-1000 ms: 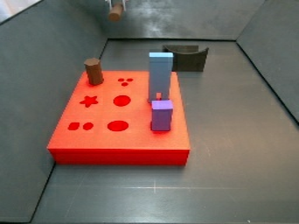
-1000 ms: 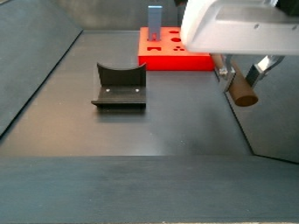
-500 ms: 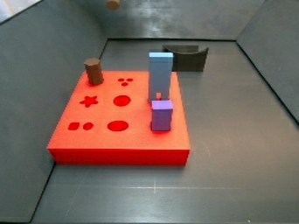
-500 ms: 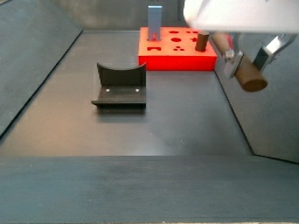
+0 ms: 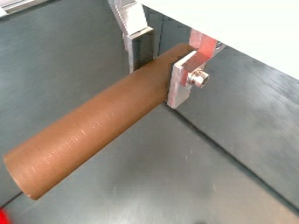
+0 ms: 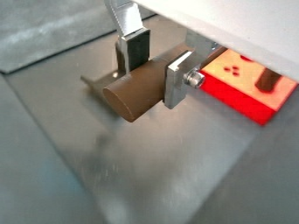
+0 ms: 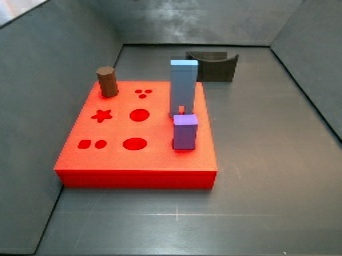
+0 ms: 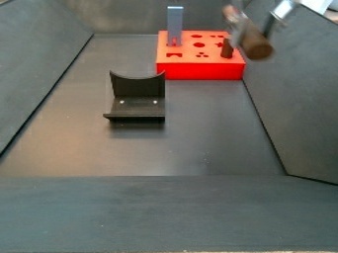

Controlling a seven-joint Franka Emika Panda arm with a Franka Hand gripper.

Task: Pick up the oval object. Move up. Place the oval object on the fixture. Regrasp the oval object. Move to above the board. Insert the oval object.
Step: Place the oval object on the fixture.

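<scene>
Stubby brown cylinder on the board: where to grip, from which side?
Probably grip the stubby cylinder by its upper half, from straight above: it stands upright at the board's corner, sides free. The end effector, high near the board, is shut on the oval object.

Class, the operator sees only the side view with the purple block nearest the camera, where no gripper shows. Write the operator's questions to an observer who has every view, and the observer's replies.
Operator: Is the gripper holding anything?
Observer: Yes. In both wrist views the gripper is shut on the oval object.
Operator: Where is it gripped?
Observer: Near one end; in a wrist view most of the peg sticks out to one side of the fingers.
Operator: Where is the gripper?
Observer: In a side view it is blurred at the picture's top edge, high beside one end of the board, not over the fixture.
</scene>
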